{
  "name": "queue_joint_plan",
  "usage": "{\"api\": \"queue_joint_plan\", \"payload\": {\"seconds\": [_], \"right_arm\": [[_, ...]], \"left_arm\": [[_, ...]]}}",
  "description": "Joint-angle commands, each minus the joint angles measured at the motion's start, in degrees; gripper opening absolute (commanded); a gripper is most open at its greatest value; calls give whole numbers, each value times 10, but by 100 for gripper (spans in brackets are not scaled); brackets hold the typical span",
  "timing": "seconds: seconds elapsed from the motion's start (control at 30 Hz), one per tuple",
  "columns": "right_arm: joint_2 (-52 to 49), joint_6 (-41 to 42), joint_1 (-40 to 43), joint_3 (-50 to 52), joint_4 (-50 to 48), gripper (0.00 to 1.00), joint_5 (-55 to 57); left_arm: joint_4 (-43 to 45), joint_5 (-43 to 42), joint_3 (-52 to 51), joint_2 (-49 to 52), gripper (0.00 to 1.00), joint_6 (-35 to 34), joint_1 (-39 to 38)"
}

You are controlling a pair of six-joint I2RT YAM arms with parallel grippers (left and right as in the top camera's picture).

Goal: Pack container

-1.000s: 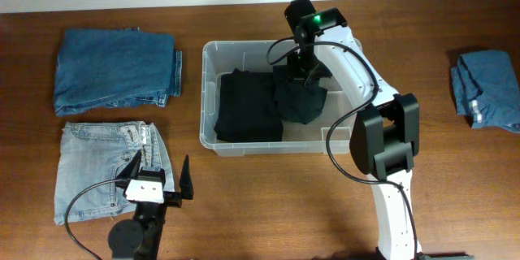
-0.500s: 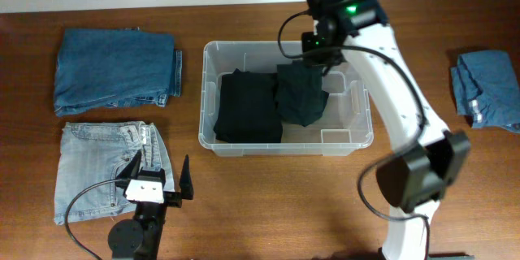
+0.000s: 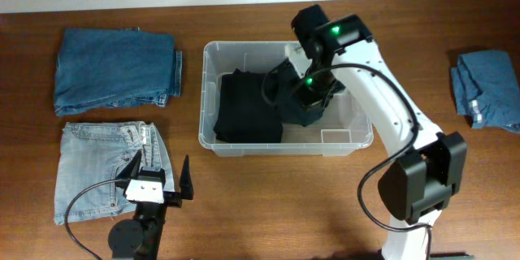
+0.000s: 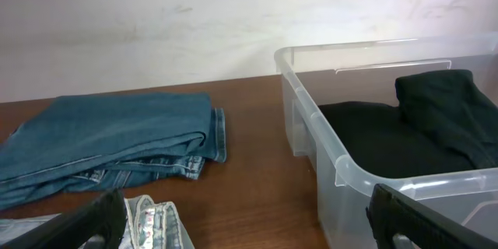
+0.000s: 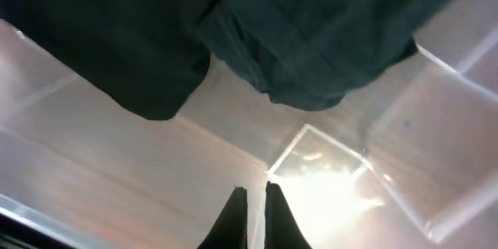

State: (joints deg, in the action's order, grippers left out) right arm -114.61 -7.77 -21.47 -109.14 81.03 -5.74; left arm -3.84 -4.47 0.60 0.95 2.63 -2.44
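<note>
Now, container (image 3: 286, 148): sitting mid-table, holding two dark garments (image 3: 248, 106).
Right gripper (image 5: 255, 193): hovering over the container's floor, clenched tight, gripping nothing.
Left gripper (image 3: 162, 164): resting beside light jeans (image 3: 97, 171), jaws spread wide.

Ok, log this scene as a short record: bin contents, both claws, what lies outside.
container: clear plastic rectangular bin, centre of brown wooden table
inside: folded black garment at left, crumpled dark garment beside it
right claw: shut, empty, over the bin floor
left claw: open, empty, by folded light-wash jeans
outside: folded mid-blue jeans far left, folded blue denim garment far right
</note>
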Motion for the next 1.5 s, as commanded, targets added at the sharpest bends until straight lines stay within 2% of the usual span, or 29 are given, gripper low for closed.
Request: {"api": "queue_joint_plan", "payload": {"seconds": [0.0,0.13,0.37,0.63,0.73,0.87,1.1,1.27,1.47], "right_arm": [[-1,-155,2,23,-30,4,-11],[-2,-291,2,50,-94,4,-9],[-3,-446,2,93,-221,4,71],[-3,-562,2,196,-382,4,172],[-3,-567,2,245,-487,4,185],[-3,-568,2,281,-539,4,178],[-10,-567,6,322,-498,4,163],[-8,-567,-2,322,-446,4,154],[16,-562,-11,314,-437,4,156]], "left_arm": [[-5,-2,-1,-3,99,9,4],[-4,-2,-1,-3,99,9,4],[-5,-2,-1,-3,99,9,4],[-4,-2,-1,-3,99,9,4],[-4,-2,-1,-3,100,9,4],[-4,-2,-1,-3,99,9,4],[-4,-2,-1,-3,99,9,4],[-5,-2,-1,-3,99,9,4],[-4,-2,-1,-3,99,9,4]]}}
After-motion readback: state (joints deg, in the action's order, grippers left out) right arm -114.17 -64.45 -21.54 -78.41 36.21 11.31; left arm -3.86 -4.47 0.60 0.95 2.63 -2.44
